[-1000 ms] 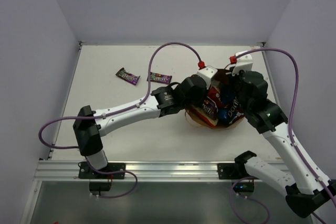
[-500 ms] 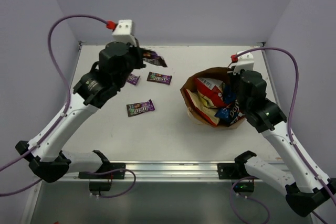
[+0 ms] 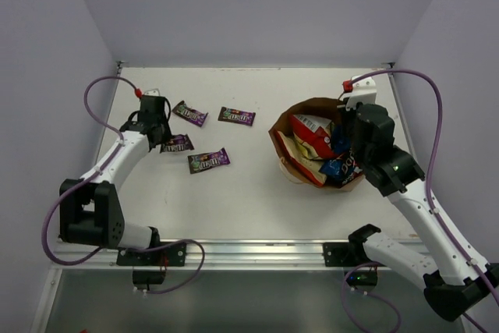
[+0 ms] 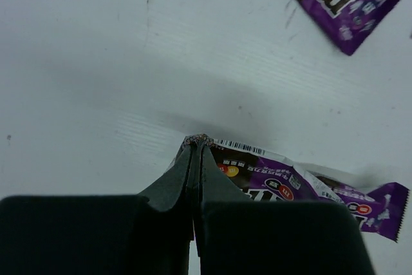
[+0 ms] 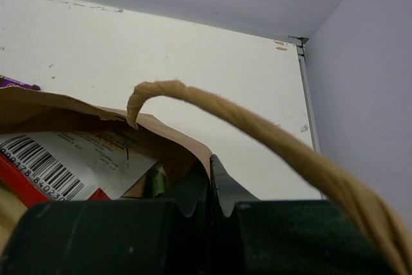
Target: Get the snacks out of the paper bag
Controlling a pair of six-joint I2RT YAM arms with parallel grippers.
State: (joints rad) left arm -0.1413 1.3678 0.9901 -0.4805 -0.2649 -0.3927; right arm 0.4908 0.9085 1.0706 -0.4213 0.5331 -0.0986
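- The paper bag (image 3: 310, 104) stands open on the right side of the table (image 3: 234, 208), its mouth facing up toward the overhead camera.
- Packets are crammed together inside it. A red-orange chip bag (image 3: 314, 144) sits in the middle, a cream-and-orange chip bag (image 3: 295, 152) is on its left, and a blue Doritos bag (image 3: 343, 165) is at the near right.
- The right gripper (image 5: 210, 170) is at the bag's far right rim. Its 2 fingers are pinched narrow on the brown paper edge.
- In the right wrist view a twisted handle (image 5: 257, 127) arcs over that gripper. A white barcode packet (image 5: 64, 156) with a red strip shows just under the rim.
- 3 purple candy bars lie flat on the left half of the table, well apart from the bag.
- The left gripper (image 4: 196, 143) is low over the far left of the table. Its fingers are pressed together with no gap that I can see.
- A fourth candy bar (image 4: 283, 181) has its barcode end right at those fingertips. The wrapper's edge is caught between them, just above the table.
- The back-left candy bar (image 3: 189, 113) lies just beyond that one.
- The back-middle candy bar (image 3: 236, 116) lies further toward the bag.
- The front candy bar (image 3: 208, 160) lies closer to the arm bases.
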